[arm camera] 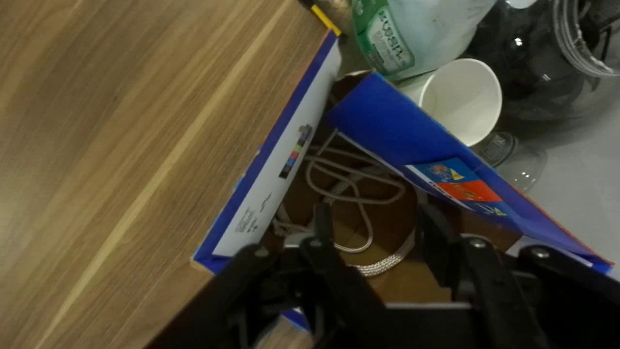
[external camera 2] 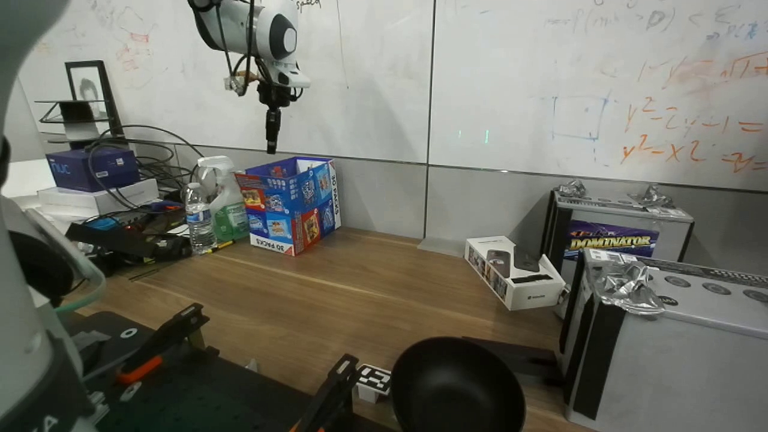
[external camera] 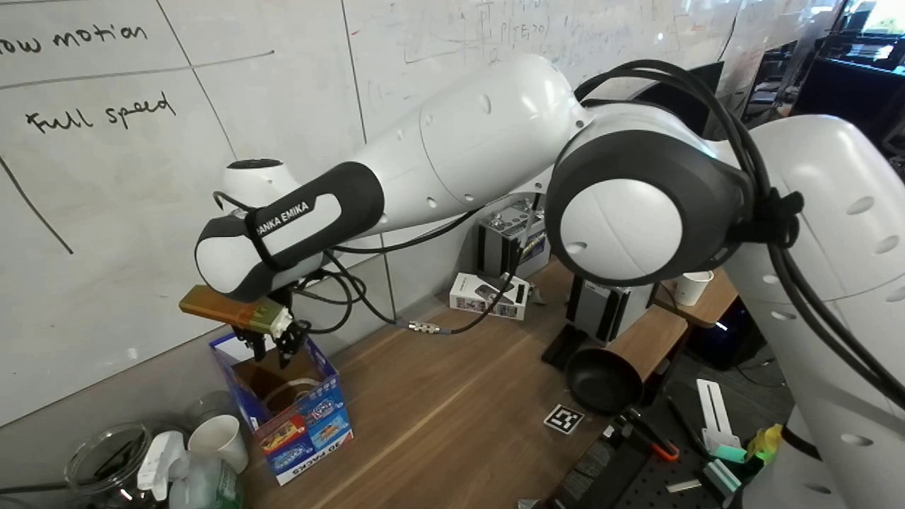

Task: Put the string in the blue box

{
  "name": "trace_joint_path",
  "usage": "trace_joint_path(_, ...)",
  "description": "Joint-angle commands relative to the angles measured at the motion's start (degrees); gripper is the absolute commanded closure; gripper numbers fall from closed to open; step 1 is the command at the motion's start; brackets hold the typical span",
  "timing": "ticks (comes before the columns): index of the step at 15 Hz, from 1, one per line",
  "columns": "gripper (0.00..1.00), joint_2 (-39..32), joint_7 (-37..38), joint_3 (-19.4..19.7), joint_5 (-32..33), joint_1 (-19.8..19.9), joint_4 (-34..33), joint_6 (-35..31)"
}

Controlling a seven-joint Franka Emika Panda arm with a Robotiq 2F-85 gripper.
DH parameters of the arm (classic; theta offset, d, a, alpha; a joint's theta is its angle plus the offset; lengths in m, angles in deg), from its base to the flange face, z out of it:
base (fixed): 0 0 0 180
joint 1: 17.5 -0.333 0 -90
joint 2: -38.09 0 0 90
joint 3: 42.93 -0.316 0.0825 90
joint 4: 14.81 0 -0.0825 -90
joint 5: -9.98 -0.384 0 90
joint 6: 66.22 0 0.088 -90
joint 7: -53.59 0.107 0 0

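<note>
The blue box stands open-topped on the wooden table by the whiteboard wall; it also shows in an exterior view and in the wrist view. The white string lies coiled with loose loops on the brown bottom inside the box. Part of it shows in an exterior view; the box walls hide it in the view from the table's other end. My gripper points down above the box opening, fingers apart, nothing between them. It also shows in both exterior views, with the tips near rim height or above.
A white cup, a spray bottle and a glass jar stand close beside the box. A water bottle is near them. A black pan, a white carton and grey device boxes stand farther along the table.
</note>
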Motion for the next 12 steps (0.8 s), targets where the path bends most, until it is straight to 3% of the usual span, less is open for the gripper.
trace_joint_path(1,0.19,3.9,-10.71,-0.04,2.44,2.18,1.64,6.41)
trace_joint_path(4,0.01,9.78,-21.47,0.64,3.99,5.24,4.56,12.79)
trace_joint_path(7,0.0,15.02,-33.01,2.04,6.18,8.22,6.7,17.42)
trace_joint_path(12,0.0,26.19,-55.46,4.11,7.22,14.57,14.55,19.19)
